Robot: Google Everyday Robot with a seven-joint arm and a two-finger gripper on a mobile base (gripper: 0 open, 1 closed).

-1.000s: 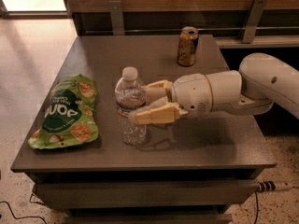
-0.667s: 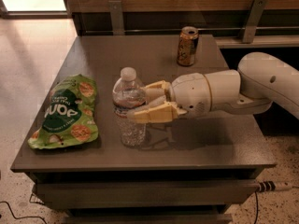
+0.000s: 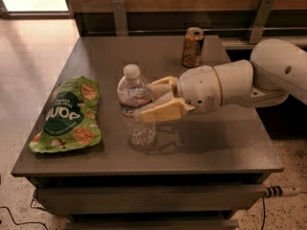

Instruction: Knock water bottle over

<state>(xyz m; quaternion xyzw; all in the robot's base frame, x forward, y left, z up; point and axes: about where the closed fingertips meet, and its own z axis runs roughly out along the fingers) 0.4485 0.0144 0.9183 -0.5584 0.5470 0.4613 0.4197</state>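
Water bottle point(image 3: 135, 104) stands upright on the table point(image 3: 225, 145), right of the chip bag point(image 3: 67, 116); my tool point(image 3: 147, 101), fingers closed, grips the bottle at label height, high enough, I judge, to tip it leftward.

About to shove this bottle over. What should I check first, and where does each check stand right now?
1. Water bottle upright, not yet knocked over: ok.
2. Pincer at the bottle's label height, on the side facing the arm: ok.
3. Firm contact between pincer and bottle: ok.
4. Fall path away from the pincer: green chip bag lies flat there, close to the bottle: not ok.
5. Drink can stands at the table's back edge, apart from the arm: ok.
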